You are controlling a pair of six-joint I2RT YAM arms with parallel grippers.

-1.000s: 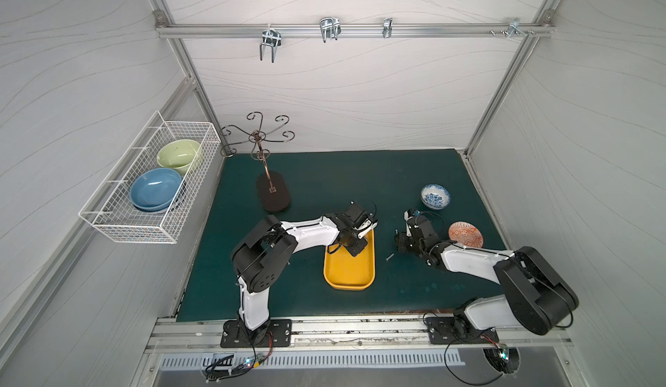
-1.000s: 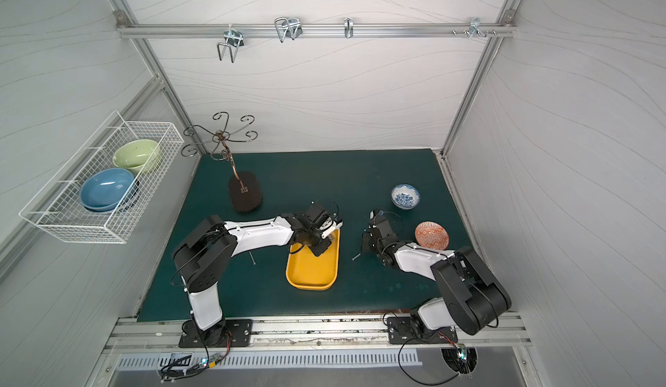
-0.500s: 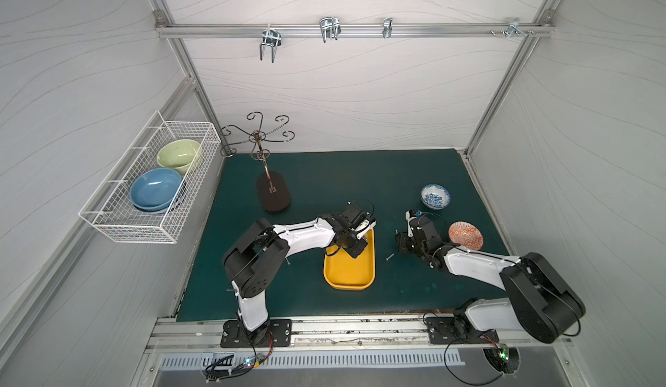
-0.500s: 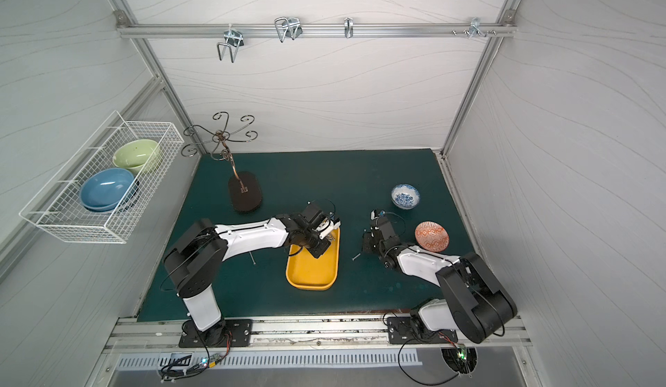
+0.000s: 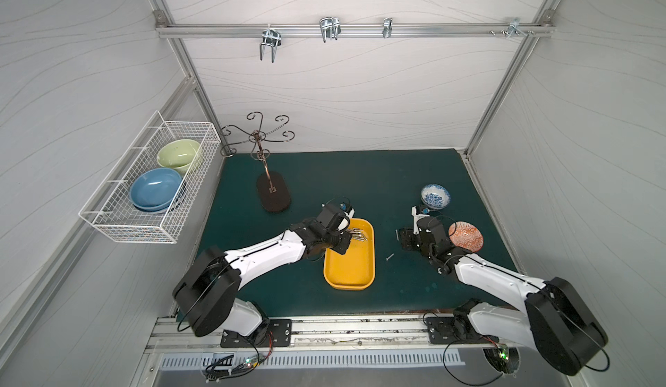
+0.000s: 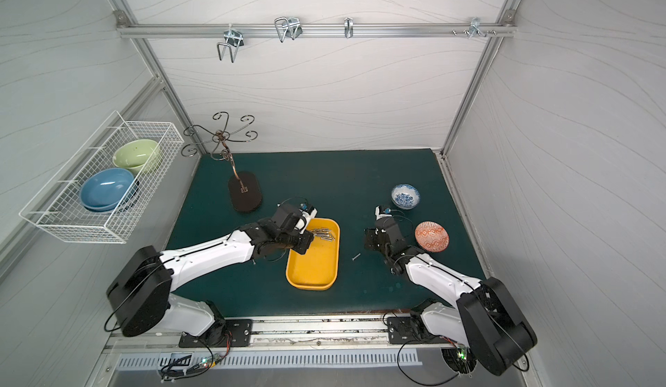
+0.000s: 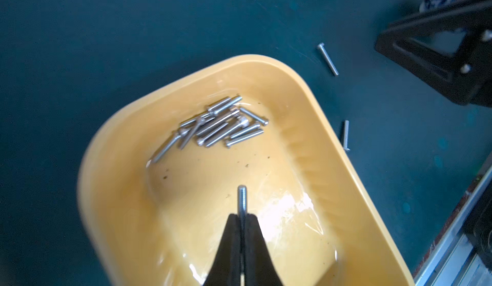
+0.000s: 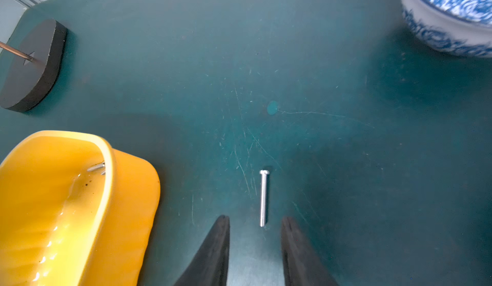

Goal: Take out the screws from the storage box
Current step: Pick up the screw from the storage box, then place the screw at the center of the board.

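Left gripper (image 7: 241, 216) is clamped on the held screw (image 7: 242, 198), pinched along most of its length. Only a short end sticks out past the tips, above the bare middle of the tray (image 7: 332, 127). Can't tell which end is inside the jaws. The pile of screws (image 7: 218, 123) lies at one end of the tray floor, about a dozen, overlapping.

Two are already out on the green mat (image 8: 346, 98), on the right arm's side of the tray. The near screw (image 7: 345, 135) lies just beside the tray wall and the far screw (image 8: 263, 198) farther out. Right gripper (image 8: 255, 218) is open and empty, low over the mat. The far screw lies just ahead of its tips, lined up with the gap.

Risks:
- The grip is on thin smooth metal — a quick swing or a tap on the tray wall could twist the screw or drop it back in.
- Released from height, it probably bounces or rolls, maybe against the tray.
- Both arms sit close on that side of the tray, so carrying the screw out there could bump the right gripper.
- Later picks look harder — overlapped screws invite grabbing two or scattering them, and pressing down could shove the light tray.
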